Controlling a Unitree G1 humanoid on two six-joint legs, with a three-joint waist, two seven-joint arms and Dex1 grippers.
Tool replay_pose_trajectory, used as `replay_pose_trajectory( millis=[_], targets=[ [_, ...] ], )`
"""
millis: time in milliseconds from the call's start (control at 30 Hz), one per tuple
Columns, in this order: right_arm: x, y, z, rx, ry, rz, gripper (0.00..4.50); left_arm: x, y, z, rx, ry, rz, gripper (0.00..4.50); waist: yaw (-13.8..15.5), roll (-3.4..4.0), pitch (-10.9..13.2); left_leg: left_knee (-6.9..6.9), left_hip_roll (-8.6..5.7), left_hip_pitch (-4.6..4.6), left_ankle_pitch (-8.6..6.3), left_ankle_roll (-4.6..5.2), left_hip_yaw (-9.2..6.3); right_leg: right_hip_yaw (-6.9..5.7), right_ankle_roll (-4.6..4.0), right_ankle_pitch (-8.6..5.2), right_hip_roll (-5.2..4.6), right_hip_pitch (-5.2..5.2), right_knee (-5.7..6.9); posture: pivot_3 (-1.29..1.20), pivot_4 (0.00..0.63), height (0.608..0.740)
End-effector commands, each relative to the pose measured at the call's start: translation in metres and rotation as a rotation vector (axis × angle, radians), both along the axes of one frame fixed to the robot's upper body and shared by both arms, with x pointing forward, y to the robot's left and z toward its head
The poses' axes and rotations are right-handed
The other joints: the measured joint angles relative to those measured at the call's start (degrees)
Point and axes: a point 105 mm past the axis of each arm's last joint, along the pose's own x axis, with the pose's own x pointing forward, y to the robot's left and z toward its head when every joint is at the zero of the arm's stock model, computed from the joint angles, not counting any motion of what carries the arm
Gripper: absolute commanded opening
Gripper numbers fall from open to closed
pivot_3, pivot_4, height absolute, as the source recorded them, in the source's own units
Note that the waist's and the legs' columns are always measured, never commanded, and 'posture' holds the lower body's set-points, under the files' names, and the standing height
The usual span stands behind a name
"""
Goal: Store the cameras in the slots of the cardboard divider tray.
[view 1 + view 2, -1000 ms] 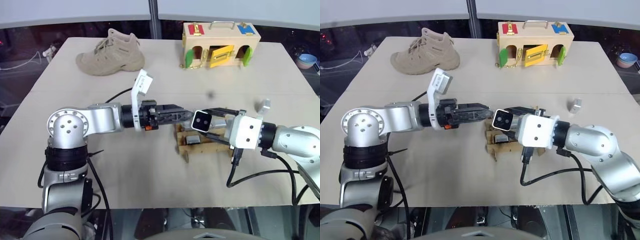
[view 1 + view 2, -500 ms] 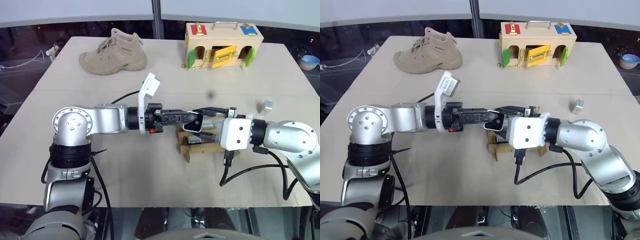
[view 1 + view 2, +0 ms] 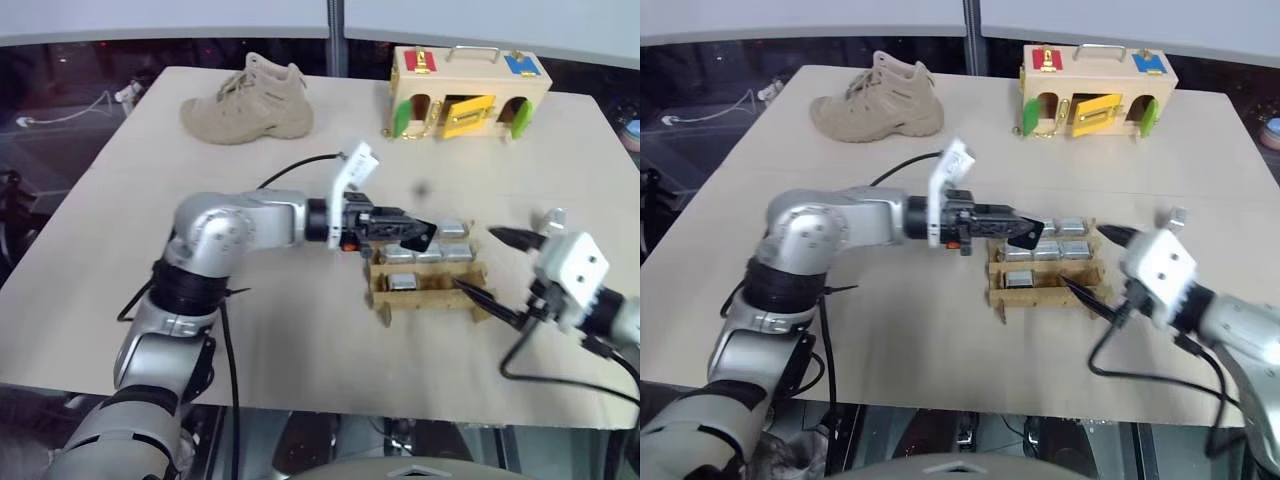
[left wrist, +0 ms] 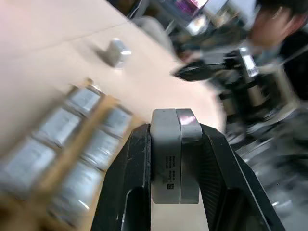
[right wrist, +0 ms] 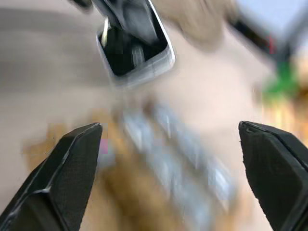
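Note:
The cardboard divider tray (image 3: pixel 425 293) lies right of the table's middle, with several silver-grey cameras (image 3: pixel 430 254) lying in its slots. My left gripper (image 3: pixel 408 232) reaches across from the left and hangs just above the tray's back left corner. It is shut on a camera (image 4: pixel 173 154), whose black face (image 5: pixel 134 48) looks toward my right gripper. My right gripper (image 3: pixel 477 260) stands open at the tray's right end, its wide-spread fingers (image 5: pixel 72 168) holding nothing. One loose camera (image 3: pixel 552 216) lies on the table right of the tray.
A tan boot (image 3: pixel 250 90) lies at the back left of the table. A pale wooden box with coloured latches (image 3: pixel 468 90) stands at the back right. A person (image 4: pixel 279 29) is beyond the table's edge in the left wrist view.
The camera has passed from my right gripper to my left. The left shut on it; the right opened and drew back to the right. The head view has also shifted.

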Motion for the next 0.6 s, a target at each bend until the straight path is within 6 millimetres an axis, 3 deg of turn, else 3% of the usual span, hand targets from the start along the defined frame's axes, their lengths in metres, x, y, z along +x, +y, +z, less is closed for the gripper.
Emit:
replay_pose_trajectory(
  millis=[33, 267, 600],
  targets=[
    [-0.025, -0.002, 0.013, 0.034, -0.047, -0.005, 4.50, 0.002, -0.026, -0.007, 0.028, -0.148, -0.115, 0.73, -0.93, 0.02, -0.01, -0.05, 0.02, 0.08, 0.00, 0.00, 0.05, 0.10, 0.01, -0.01, 0.02, 0.00, 0.02, 0.00, 0.150, 0.740],
    [-0.040, -0.012, 0.007, 0.053, -0.030, -0.083, 4.50, 0.010, -0.034, -0.032, 0.155, -0.264, -0.200, 0.73, -2.37, 0.06, -0.02, -0.10, 0.25, 0.35, 0.01, -0.02, 0.15, 0.39, 0.24, -0.15, 0.36, -0.01, 0.14, 0.00, 0.150, 0.740],
    [-0.046, -0.016, 0.002, 0.054, -0.035, -0.121, 4.50, 0.008, -0.023, -0.040, 0.222, -0.301, -0.234, 0.73, -1.97, 0.06, -0.02, -0.05, 0.23, 0.20, -0.02, 0.02, 0.15, 0.38, 0.25, -0.15, 0.30, -0.05, 0.05, 0.00, 0.150, 0.740]
  ],
)
